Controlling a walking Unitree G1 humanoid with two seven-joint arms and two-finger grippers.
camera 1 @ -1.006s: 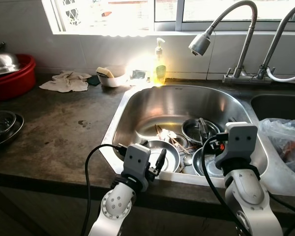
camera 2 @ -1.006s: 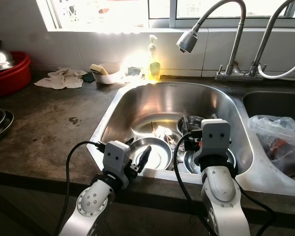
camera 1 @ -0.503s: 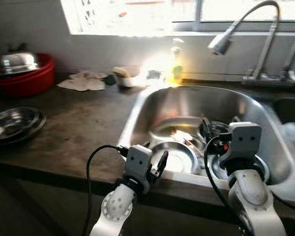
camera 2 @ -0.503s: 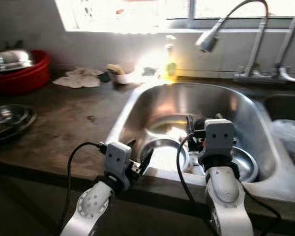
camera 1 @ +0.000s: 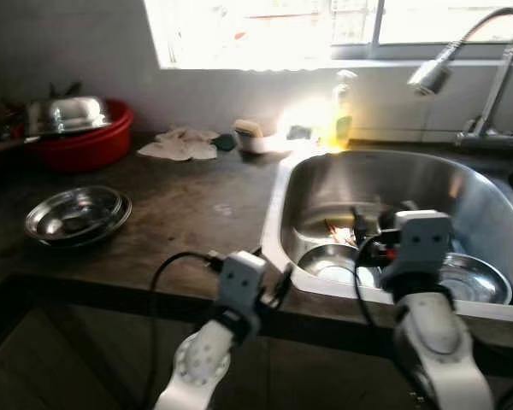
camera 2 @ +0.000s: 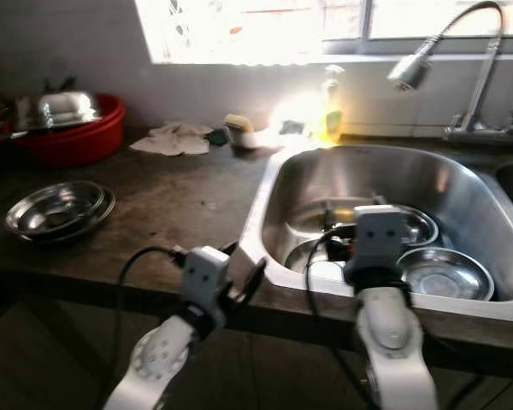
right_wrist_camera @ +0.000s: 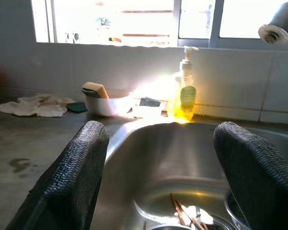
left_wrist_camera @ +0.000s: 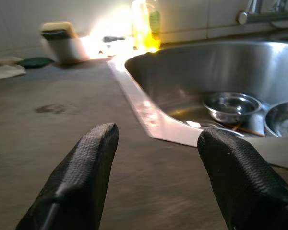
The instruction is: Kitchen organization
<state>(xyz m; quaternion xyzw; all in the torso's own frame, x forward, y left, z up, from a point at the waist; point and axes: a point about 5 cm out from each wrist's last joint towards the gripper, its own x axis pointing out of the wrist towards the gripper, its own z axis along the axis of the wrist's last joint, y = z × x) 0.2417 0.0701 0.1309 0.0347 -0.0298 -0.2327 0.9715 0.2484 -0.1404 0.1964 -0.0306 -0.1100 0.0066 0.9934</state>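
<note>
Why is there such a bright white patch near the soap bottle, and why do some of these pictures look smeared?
In both eye views the window is blown out white and glare washes over the soap bottle; the arms and nearby counter look smeared. In the left wrist view the counter is streaky and the claw soft. The right wrist view is sharper, with glare beside the bottle.

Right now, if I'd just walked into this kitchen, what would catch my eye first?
Probably the glare from the window, lighting up the soap bottle on the ledge behind the sink. Next, the steel bowls lying in that sink, and the red basin holding a steel pot at the counter's far left. Nearest you, both arms reach forward, the left gripper over the counter and the right gripper over the sink, jaws open.
</note>
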